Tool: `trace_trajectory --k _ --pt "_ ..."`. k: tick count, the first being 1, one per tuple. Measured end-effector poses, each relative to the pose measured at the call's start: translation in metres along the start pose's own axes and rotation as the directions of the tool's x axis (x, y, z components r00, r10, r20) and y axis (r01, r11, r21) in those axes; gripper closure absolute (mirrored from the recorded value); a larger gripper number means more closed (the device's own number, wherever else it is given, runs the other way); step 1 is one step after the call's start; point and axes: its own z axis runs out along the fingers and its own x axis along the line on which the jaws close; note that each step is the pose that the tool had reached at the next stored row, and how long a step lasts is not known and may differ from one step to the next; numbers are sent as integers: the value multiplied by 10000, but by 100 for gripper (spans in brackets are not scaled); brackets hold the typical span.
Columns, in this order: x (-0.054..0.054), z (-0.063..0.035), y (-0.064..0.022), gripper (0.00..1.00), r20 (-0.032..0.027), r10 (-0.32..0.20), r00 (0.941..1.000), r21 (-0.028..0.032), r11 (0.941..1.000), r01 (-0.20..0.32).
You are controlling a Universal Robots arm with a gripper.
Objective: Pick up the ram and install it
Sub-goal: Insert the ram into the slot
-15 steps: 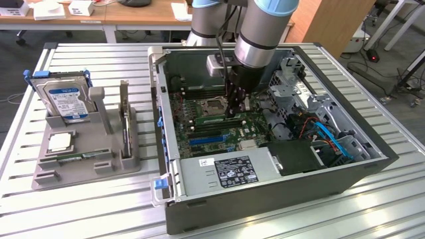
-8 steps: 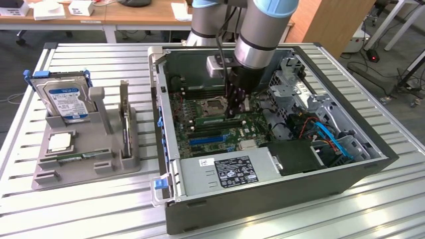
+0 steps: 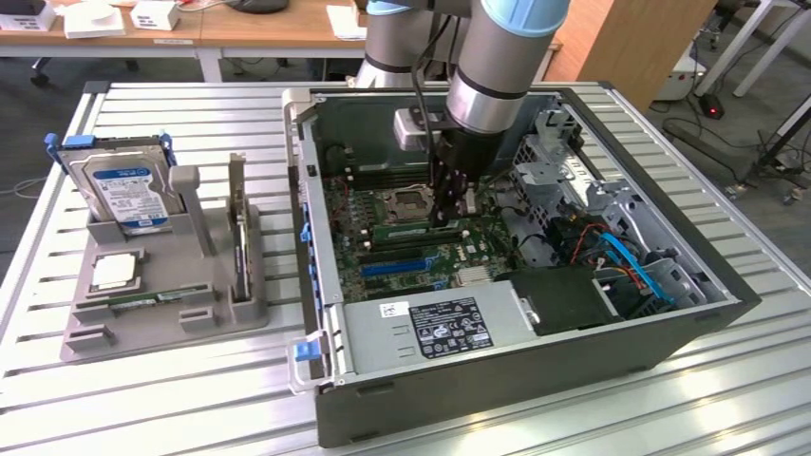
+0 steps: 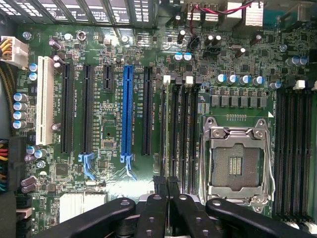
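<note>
The gripper [image 3: 446, 220] is seen at the centre of the exterior view, lowered inside the open computer case [image 3: 709, 313] over the motherboard [image 3: 380, 204]. Its fingers are clenched, with almost no gap left between them. The ram [image 3: 403, 231] is seen as a narrow green stick across the board, directly under the fingertips and a little toward the frame's left, beside the processor socket [image 3: 408, 199]. Whether the stick is pinched by the tips or only touched from above cannot be told.

In the wrist view the gripper [image 4: 166, 182] is held over the black memory slots [image 4: 184, 134], its dark fingers [image 4: 159, 198] closed side by side next to the processor socket [image 4: 237, 161].

A grey tray [image 3: 165, 323] carrying a hard drive [image 3: 123, 190] is seen well apart, at the left of the exterior frame.
</note>
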Motion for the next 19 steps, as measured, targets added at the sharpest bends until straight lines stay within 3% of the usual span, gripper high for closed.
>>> trace_trajectory --k 19 --pt "-5 9 -1 89 6 75 10000 3 10000 -75"
